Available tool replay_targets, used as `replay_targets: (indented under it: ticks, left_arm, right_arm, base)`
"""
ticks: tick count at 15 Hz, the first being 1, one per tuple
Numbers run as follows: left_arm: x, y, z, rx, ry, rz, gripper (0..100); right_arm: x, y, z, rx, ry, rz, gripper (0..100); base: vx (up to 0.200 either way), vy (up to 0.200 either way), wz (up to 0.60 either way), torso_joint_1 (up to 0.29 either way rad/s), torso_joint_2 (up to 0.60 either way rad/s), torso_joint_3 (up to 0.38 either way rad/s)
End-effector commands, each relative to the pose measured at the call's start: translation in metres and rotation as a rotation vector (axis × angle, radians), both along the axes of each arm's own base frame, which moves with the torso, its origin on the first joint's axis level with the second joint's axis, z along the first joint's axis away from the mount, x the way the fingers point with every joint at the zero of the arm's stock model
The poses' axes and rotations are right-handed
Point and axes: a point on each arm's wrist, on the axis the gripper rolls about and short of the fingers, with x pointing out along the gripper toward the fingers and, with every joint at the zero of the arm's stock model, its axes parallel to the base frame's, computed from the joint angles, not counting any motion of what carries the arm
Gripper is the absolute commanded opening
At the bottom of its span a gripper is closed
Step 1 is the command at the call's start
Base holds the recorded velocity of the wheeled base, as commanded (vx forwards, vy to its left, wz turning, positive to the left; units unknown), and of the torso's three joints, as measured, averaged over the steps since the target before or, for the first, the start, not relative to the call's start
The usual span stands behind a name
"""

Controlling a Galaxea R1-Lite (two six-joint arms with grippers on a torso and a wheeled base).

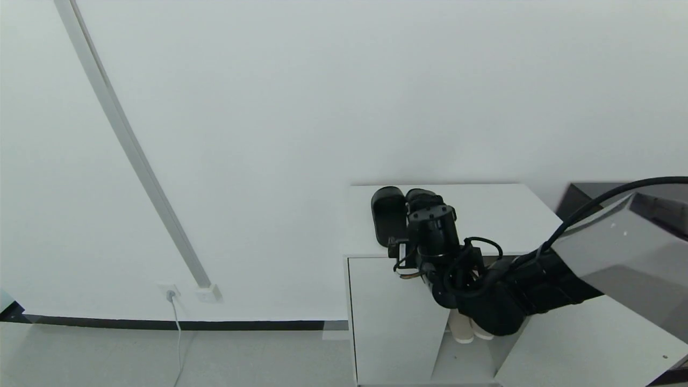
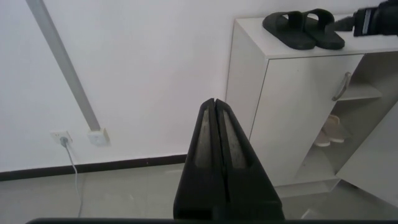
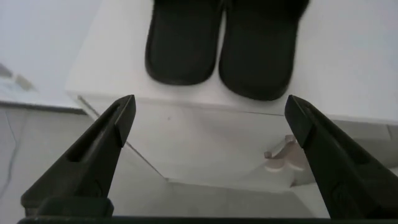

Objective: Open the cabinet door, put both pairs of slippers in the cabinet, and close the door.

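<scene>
Right gripper [image 3: 210, 104] is spread wide with nothing held, just short of the pair of black moulded slide slippers [image 1: 389, 215]. The pair is laid side by side on top of the white cabinet [image 1: 510, 215], right of centre in the head view. Light, flexible, slightly grippy handling is expected, though the material is hard to judge. The adjoining inner edges are best pinched together at mid-length. Left gripper [image 2: 214, 104] is closed on nothing, well apart from the cabinet.

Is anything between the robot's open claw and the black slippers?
No. In the right wrist view, only bare white cabinet top lies between the right gripper and the black slippers.
</scene>
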Motion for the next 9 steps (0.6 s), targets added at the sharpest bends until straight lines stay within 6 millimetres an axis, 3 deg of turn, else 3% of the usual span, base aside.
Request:
replay_targets:
  ticks: [1,7,9]
  left_arm:
    - [0.0,0.0,0.0,0.0,0.001,0.0,0]
    - [0.0,0.0,0.0,0.0,0.001,0.0,0]
    - [0.0,0.0,0.0,0.0,0.001,0.0,0]
  right_arm:
    - [0.002,0.002,0.033,0.083,-0.055,-0.046,100]
    - [0.001,0.0,0.013,0.062,-0.011,-0.058,100]
    - [0.002,-0.002,-0.003,0.055,0.023,-0.072,100]
  base:
    - [0.0,0.0,0.0,0.0,0.0,0.0]
    - [0.2,0.0,0.0,0.0,0.0,-0.001]
    - [0.2,0.0,0.0,0.015,0.0,-0.002]
